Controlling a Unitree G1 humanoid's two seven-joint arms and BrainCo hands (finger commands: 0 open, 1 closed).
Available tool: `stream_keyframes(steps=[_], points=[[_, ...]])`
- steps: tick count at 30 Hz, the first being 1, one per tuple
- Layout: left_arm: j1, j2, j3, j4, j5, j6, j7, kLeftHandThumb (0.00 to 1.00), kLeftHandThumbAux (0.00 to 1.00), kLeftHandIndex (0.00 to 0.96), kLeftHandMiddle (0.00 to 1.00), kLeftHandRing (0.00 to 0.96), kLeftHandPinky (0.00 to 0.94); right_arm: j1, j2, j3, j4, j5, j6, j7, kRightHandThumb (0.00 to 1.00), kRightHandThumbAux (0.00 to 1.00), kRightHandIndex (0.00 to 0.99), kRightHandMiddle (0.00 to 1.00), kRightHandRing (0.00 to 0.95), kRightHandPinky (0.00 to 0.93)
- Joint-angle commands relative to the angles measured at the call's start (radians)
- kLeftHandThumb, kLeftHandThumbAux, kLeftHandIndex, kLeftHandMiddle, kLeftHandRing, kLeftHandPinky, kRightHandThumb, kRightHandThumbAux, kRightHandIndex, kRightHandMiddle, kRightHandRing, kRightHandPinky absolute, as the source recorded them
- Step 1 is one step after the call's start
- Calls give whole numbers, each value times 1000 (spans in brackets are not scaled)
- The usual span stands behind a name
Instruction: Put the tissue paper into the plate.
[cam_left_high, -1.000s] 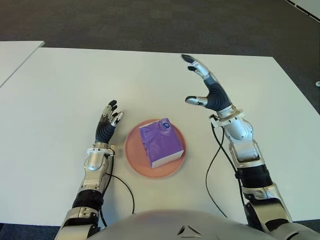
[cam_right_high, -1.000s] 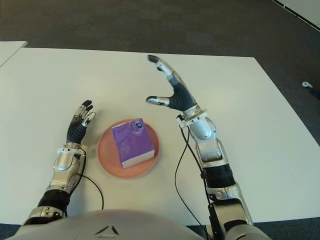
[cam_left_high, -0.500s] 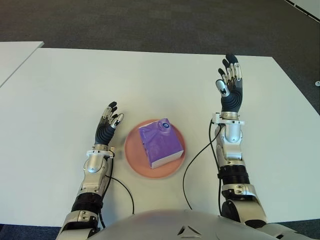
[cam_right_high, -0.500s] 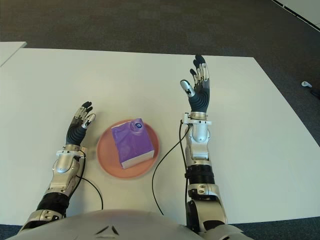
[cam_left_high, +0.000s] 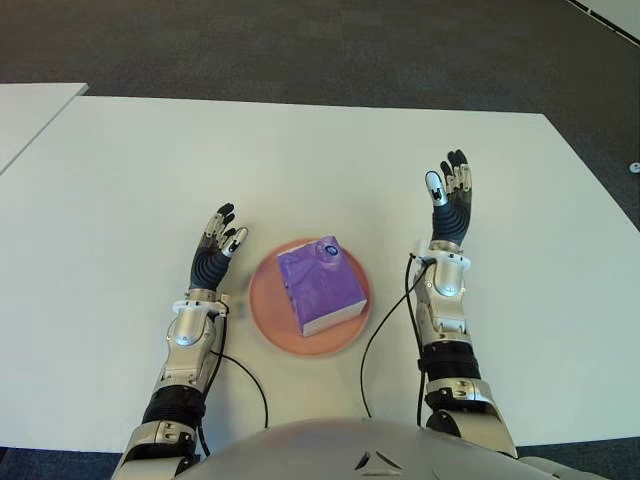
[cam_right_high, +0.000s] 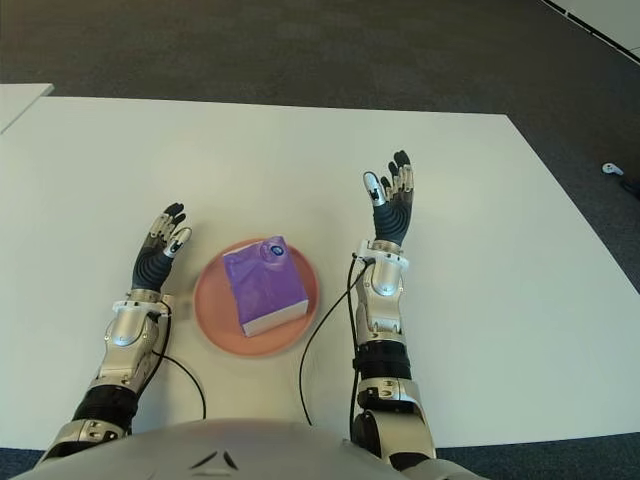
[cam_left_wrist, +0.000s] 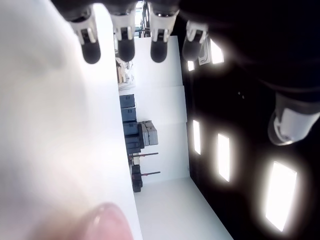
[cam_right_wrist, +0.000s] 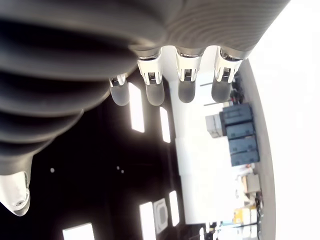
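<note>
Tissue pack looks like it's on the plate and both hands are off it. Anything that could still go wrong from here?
Two small risks, as I judge it. The purple tissue pack sits skewed on the pink plate, one corner near the rim, so a knock could tip it off. The left robot hand is open just left of the plate, and the right robot hand is open to its right; either arm, or its loose cable, could nudge the plate when retracting.

1 tissue pack (cam_left_high: 320, 289), 1 plate (cam_left_high: 267, 310), 2 hands (cam_left_high: 217, 243).
</note>
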Motion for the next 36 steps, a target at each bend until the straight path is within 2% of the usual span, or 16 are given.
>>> stream_keyframes(steps=[1,8,10,12,14,16,24,36], points=[[54,-3,-12,54,15,41,-5,0,408,0,0,0,0,8,10,-4,13,10,23,4,0,508,0,0,0,0],[53,-3,-12,52,11,46,-8,0,419,0,0,0,0,7,12,-7,13,9,23,6,0,508,0,0,0,0],[53,-3,-13,52,10,46,-9,0,419,0,0,0,0,78,13,-3,173,42,-20,93,0,498,0,0,0,0],[49,-3,-13,55,11,45,-9,0,417,0,0,0,0,104,12,-5,266,59,-48,140,0,487,0,0,0,0],[48,-2,-12,56,12,44,-9,0,413,0,0,0,0,93,-34,5,430,-13,-11,100,0,516,0,0,0,0],[49,-3,-12,54,11,41,-11,0,414,0,0,0,0,81,-51,12,512,-49,-3,74,0,547,0,0,0,0],[54,-6,-13,47,8,38,-11,0,425,0,0,0,0,84,-63,23,553,-48,-52,112,0,575,0,0,0,0],[61,-2,-21,31,11,53,-10,0,418,0,0,0,0,128,-74,57,491,-51,-24,150,0,559,0,0,0,0]])
